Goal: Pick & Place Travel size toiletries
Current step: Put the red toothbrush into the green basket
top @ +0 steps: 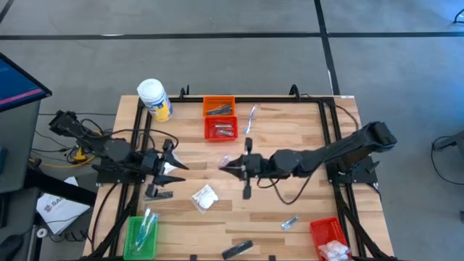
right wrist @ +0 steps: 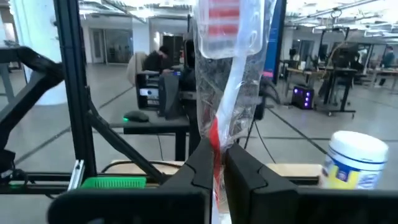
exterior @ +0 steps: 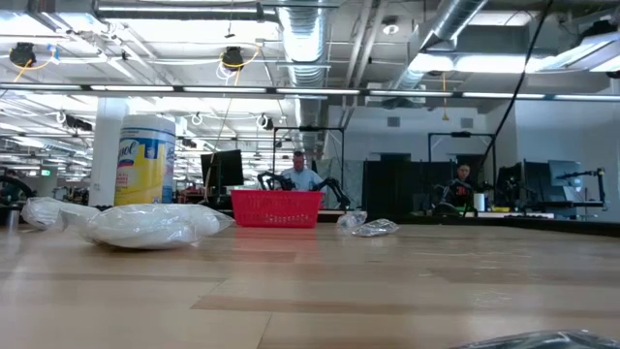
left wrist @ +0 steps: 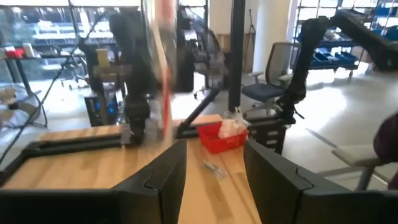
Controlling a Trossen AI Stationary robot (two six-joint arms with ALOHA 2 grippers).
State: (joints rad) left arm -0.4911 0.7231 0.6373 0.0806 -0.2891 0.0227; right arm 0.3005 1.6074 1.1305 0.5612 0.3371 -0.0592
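Note:
My right gripper [top: 232,167] [right wrist: 217,152] hangs over the table's middle, pointing level toward the left edge, shut on a clear-plastic packet [right wrist: 227,68] with a red stick inside. My left gripper [top: 172,156] [left wrist: 214,149] stands open at the left side, facing it, nothing between its fingers. Loose toiletries lie flat on the table: a white packet [top: 204,197] [exterior: 145,223], a foil sachet [top: 290,222], a dark tube [top: 237,249] and a clear stick [top: 251,116]. My right gripper pinches the clear packet between its two fingers at the packet's lower part [right wrist: 216,140]. The fingers come level from the table's right and lie across the packet. The packet stands roughly upright, most of it above the fingers, lifted clear of the table.
A white jar with a yellow label [top: 154,99] stands at the far left. An orange basket [top: 219,107] and a red basket [top: 221,129] sit at the far middle. A green basket [top: 143,233] is at the near left, another red basket [top: 330,238] near right.

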